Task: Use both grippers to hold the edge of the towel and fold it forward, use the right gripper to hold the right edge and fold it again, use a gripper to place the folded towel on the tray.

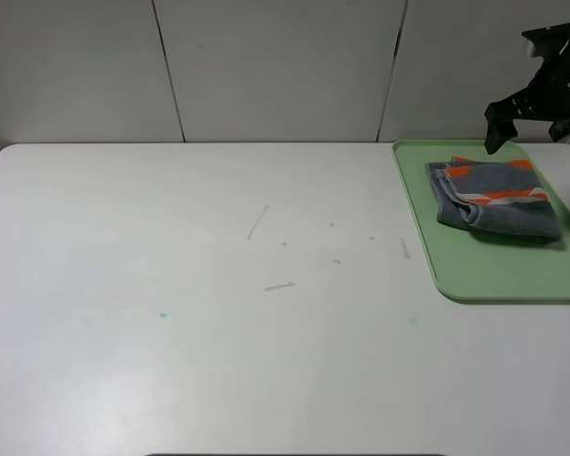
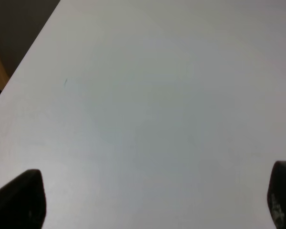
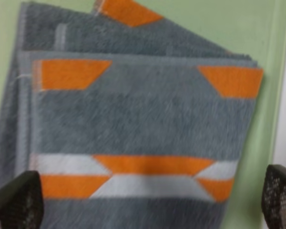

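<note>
The folded towel (image 1: 499, 197), grey with orange and white stripes, lies on the green tray (image 1: 456, 275) at the right of the table. My right gripper (image 1: 499, 128) hangs above the tray's far edge, just behind the towel, open and empty. In the right wrist view the towel (image 3: 143, 129) fills the frame on the tray (image 3: 257, 28), with my open right gripper (image 3: 148, 200) above it, touching nothing. My left gripper (image 2: 155, 200) is open over bare white table and is out of the exterior high view.
The white table (image 1: 218, 313) has a few small scuff marks (image 1: 278, 285) near its middle. The tray sits against the table's right edge. A pale panelled wall (image 1: 266, 66) stands behind the table.
</note>
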`<state>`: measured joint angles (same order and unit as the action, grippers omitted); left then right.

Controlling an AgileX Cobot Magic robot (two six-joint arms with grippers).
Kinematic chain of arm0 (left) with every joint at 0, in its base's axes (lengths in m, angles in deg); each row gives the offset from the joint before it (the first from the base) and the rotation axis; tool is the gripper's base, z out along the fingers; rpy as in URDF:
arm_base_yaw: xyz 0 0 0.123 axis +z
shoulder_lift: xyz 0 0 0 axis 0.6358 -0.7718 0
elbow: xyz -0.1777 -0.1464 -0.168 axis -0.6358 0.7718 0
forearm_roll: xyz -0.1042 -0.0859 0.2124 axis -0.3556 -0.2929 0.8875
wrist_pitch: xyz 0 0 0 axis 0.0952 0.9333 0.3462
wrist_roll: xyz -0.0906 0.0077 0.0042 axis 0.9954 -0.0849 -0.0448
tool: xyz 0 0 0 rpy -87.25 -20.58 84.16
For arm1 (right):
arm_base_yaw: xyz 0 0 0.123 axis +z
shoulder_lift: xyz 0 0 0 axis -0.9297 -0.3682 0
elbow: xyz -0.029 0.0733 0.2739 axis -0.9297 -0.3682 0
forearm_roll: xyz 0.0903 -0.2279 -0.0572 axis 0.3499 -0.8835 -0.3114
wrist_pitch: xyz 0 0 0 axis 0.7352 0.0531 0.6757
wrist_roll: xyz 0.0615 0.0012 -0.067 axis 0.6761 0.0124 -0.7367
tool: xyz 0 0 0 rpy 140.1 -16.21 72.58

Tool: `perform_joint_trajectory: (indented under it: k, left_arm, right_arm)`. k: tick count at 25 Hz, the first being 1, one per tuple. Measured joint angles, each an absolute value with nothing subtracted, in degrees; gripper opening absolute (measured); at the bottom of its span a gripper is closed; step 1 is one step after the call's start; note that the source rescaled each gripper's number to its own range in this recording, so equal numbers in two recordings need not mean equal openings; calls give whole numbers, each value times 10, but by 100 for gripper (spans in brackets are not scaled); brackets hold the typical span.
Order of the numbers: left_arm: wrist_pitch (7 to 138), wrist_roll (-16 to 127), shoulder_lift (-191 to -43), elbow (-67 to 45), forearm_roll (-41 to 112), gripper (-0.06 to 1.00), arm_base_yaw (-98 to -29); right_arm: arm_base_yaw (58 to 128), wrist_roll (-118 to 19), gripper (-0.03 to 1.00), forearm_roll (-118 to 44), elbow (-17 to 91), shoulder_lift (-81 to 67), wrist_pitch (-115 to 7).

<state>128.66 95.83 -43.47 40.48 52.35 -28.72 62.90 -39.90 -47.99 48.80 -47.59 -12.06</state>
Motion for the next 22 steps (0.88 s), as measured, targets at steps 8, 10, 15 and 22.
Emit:
perform_joint_trajectory:
  k: [8, 10, 15, 22]
  left_arm:
    - [1287, 958, -435, 405, 523, 93, -287]
    - [1287, 958, -435, 405, 523, 93, -287]
    - [1287, 958, -435, 405, 523, 93, -287]
    - [1287, 958, -435, 405, 523, 93, -287]
  right_arm:
    - [629, -399, 100, -411, 488, -415, 32]
    - [629, -398, 100, -407, 488, -402, 57]
    - [629, -384, 100, -400, 441, -343, 63]
    - [629, -371, 100, -382, 325, -207, 65]
